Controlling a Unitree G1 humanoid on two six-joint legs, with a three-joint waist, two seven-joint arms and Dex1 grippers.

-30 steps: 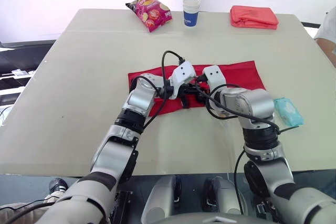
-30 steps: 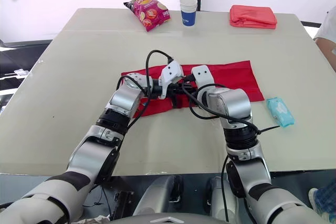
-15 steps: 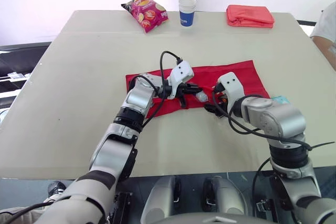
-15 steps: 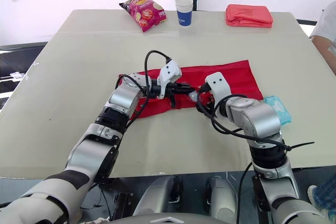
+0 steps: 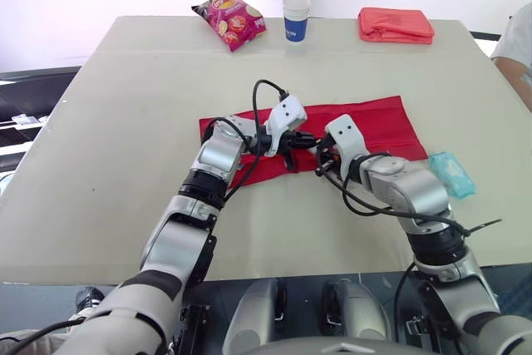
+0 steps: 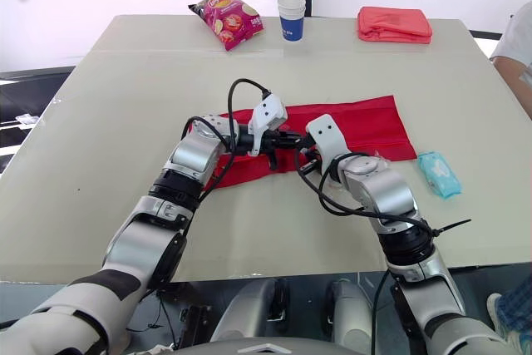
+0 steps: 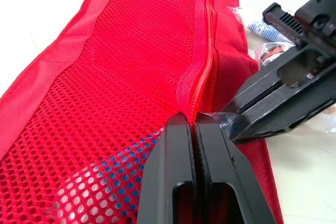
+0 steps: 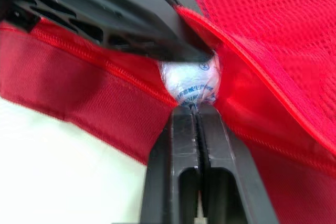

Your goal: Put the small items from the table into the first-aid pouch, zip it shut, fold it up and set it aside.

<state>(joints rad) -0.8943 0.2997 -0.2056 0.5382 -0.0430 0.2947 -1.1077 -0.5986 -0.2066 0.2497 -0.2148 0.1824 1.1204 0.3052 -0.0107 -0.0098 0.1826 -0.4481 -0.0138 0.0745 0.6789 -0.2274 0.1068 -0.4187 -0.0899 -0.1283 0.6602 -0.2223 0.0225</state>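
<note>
The red mesh first-aid pouch [image 5: 374, 118] lies flat at mid table. My left gripper [image 7: 195, 129] is shut on the mesh flap beside the zipper, holding the pouch mouth lifted. My right gripper [image 8: 197, 111] meets it there, shut on the wrapper edge of a white wrapped packet [image 8: 191, 82] that sits in the mouth. From the head, both grippers meet at the pouch's near edge [image 5: 316, 149]. A teal wipes pack [image 5: 453, 174] lies on the table right of the pouch. Two small packets [image 7: 265, 27] rest beside the pouch's end.
At the far edge of the table lie a chip bag [image 5: 235, 18], a paper cup [image 5: 296, 17] and a folded red cloth [image 5: 396, 25]. A person's sleeve [image 5: 519, 43] shows at the right edge.
My right gripper drew back to the right with its jaws open, then came in again to the pouch mouth and shut. The white packet now sits in the mouth. My left gripper kept its hold.
</note>
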